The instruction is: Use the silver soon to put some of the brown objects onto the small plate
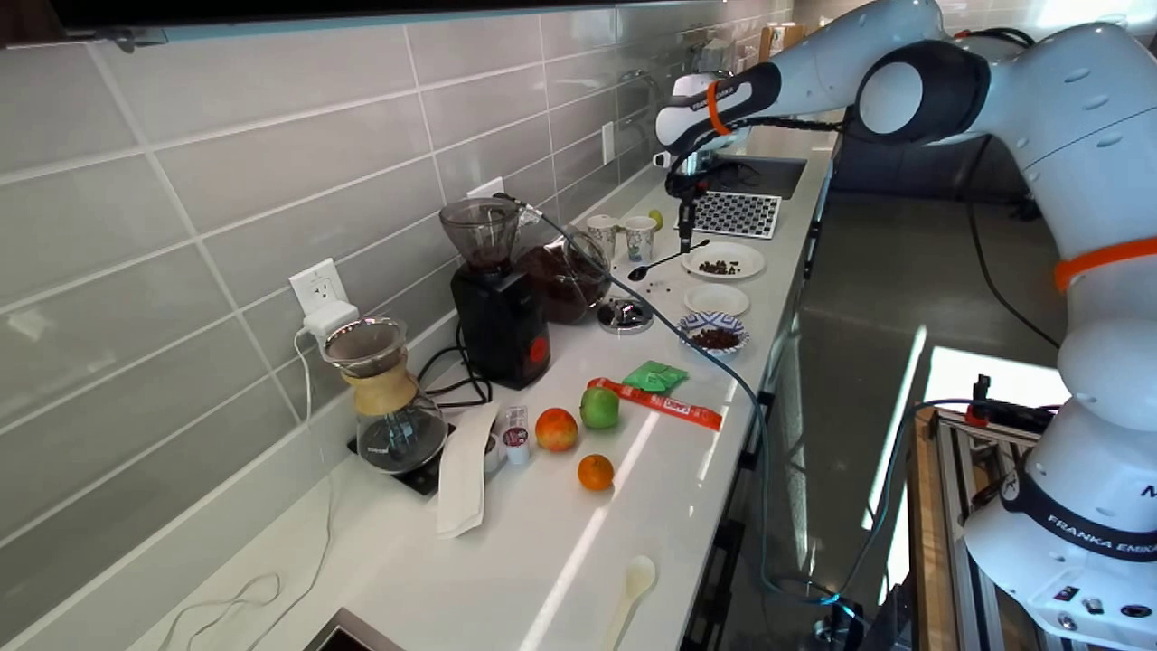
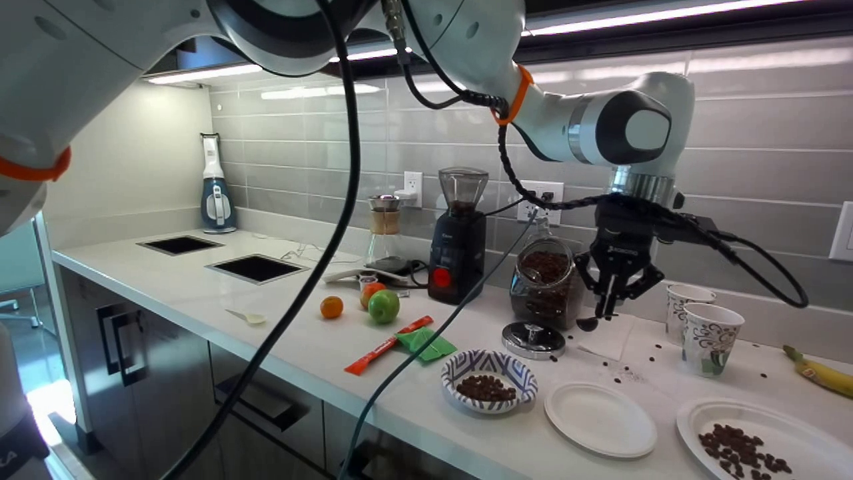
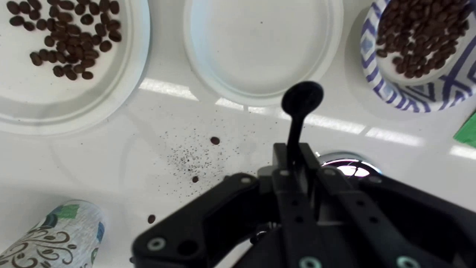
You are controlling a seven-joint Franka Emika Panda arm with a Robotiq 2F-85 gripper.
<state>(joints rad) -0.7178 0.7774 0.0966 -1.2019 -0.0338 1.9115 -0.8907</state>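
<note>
1. Waiting at left on the counter (image 2: 320, 347), a patterned bowl (image 2: 483, 362) carries a heap of brown beans (image 2: 486, 389), one of two supplies I could scoop from.
2. To its right and farther back, the spoon (image 2: 586, 324) hangs in the air, its handle clamped in my gripper (image 2: 605, 312), a stub showing past the grip. It looks dark to me, not silver; I cannot tell whether the scoop end carries anything.
3. My judgement of the spoon: light, thin and stiff, its smooth handle liable to twist if the tip catches a rim. The hold belongs on the handle, well back from the scoop end, about where I have it.
4. On the near side of the spoon, the small plate (image 2: 600, 423) lies flat and shallow, no beans on it. I expect it to slide at a nudge, so I would tip over its middle without touching.
5. At right, the larger plate (image 2: 813, 437) holds more brown beans, small, hard-looking and apt, I reckon, to roll off a tilted spoon.
</note>
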